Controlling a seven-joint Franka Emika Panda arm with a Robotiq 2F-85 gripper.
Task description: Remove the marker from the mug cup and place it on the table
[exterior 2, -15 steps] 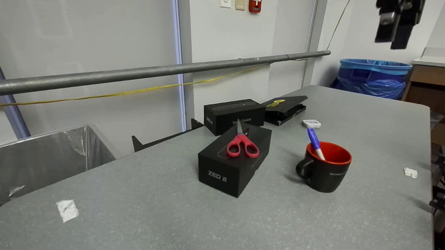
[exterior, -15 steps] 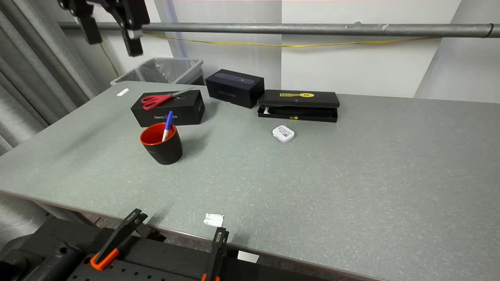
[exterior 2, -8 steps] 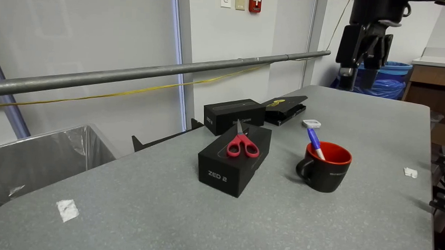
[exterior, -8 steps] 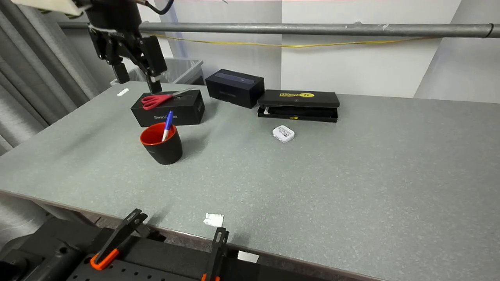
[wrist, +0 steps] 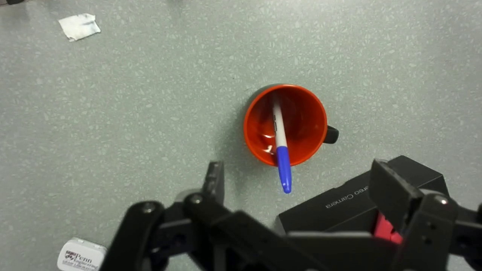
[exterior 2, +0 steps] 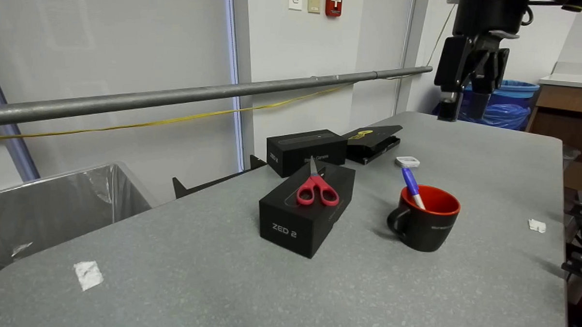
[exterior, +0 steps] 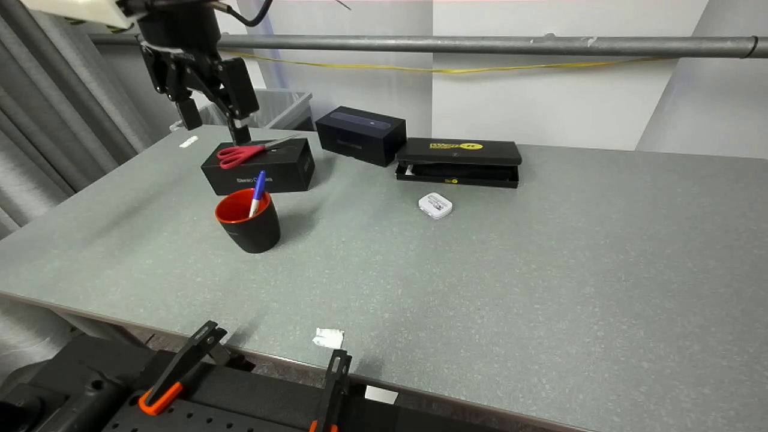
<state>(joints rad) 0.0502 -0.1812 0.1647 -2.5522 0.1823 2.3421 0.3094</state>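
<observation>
The marker (wrist: pixel 281 145) is found in the mug (exterior 2: pixel 426 228), tilted, with its white part inside and its blue end projecting past the rim. The mug is stood upright on the tabletop (exterior: pixel 540 270). The claw (exterior: pixel 215 124) is spread wide apart, and nothing is clamped in it; in both exterior views it is shown well above the mug, with no contact made. In the wrist view the blue end is framed between its two sides, but no grip is indicated.

Progress: no part of the removal is shown as done. The approach is judged to be the step in hand. Lowering, gripping, lifting clear of the rim and laying on the tabletop are all left to be carried out. The exposed blue end is judged the part best suited to be gripped.

Remark: a box (exterior 2: pixel 302 221), on which scissors (exterior 2: pixel 314 180) are laid, is placed near the mug. Clearance on that side, it is judged, should be watched during descent.
</observation>
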